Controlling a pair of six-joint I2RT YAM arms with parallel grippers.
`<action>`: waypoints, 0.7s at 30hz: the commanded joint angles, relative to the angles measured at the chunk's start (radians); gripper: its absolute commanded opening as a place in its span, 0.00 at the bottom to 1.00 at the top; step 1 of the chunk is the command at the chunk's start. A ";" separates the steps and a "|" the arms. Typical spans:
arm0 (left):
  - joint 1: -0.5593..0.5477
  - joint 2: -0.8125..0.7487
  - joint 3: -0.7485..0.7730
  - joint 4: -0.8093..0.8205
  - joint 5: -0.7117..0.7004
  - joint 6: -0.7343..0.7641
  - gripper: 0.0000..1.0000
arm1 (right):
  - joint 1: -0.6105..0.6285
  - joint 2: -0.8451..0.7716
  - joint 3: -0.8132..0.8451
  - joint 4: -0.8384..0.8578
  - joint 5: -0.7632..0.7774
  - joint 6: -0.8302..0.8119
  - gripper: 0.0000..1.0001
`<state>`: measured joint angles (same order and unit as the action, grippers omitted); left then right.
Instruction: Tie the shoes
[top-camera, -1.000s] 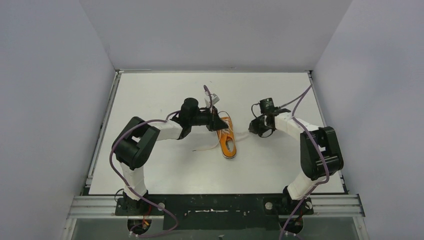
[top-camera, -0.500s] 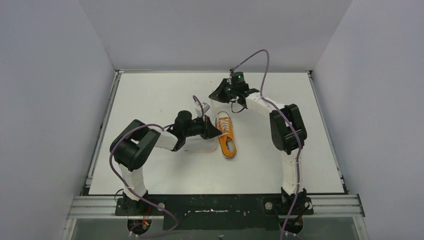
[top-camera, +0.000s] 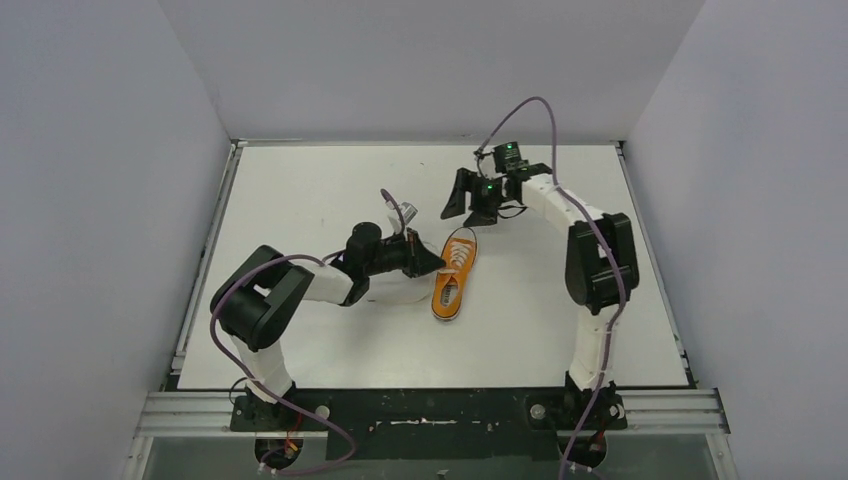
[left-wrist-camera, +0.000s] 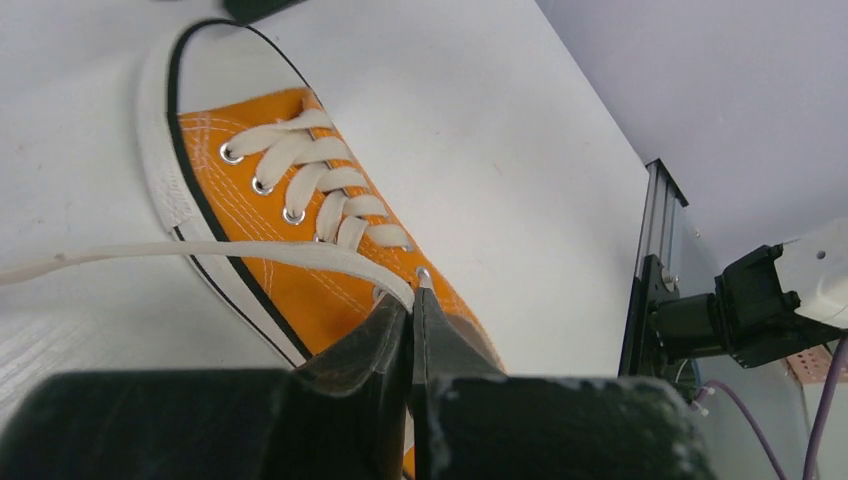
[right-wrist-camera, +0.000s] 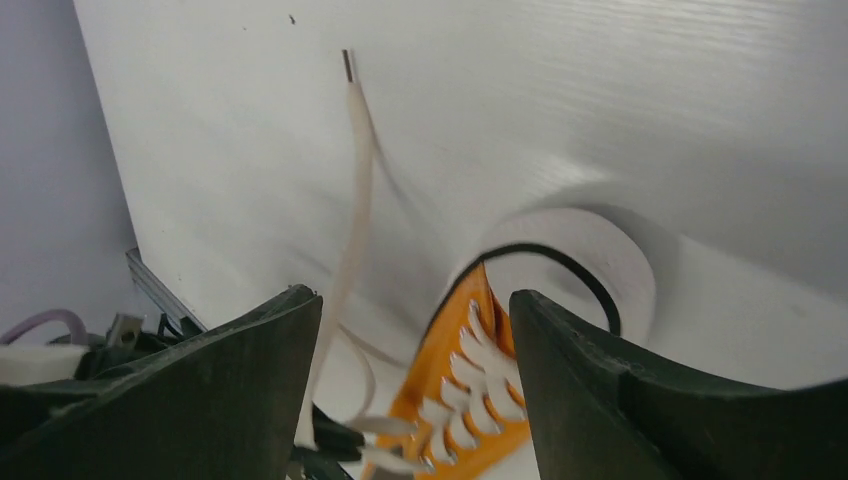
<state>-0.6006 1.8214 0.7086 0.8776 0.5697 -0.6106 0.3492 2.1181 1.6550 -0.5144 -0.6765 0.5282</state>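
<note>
The orange shoe with its white toe cap lies mid-table, toe pointing away and a little right. My left gripper is shut at the shoe's left side by the top eyelets. In the left wrist view its tips pinch a white lace that stretches off to the left over the shoe. My right gripper hovers just beyond the toe, open. In its wrist view the wide jaws frame the shoe, with a loose lace end in mid-air, blurred, touching neither finger.
The white table is closed in by grey walls on three sides. A metal rail runs along the near edge by the arm bases. The right arm's cable loops high over the far side.
The right gripper has opened and let its lace go, after moving left and away to beyond the toe. The shoe's toe has swung to the right. The left gripper stays shut.
</note>
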 joint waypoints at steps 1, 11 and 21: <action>-0.008 -0.060 0.084 -0.032 -0.033 -0.045 0.00 | -0.070 -0.308 -0.137 -0.130 0.075 -0.168 0.71; -0.022 -0.038 0.156 -0.112 0.015 -0.101 0.00 | 0.106 -0.685 -0.725 0.409 0.140 -0.026 0.65; -0.030 -0.057 0.131 -0.111 0.013 -0.125 0.00 | -0.083 -0.642 -0.872 0.534 0.294 0.246 0.54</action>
<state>-0.6231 1.8069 0.8253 0.7300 0.5636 -0.7197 0.3653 1.4517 0.7929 -0.1532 -0.4175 0.6518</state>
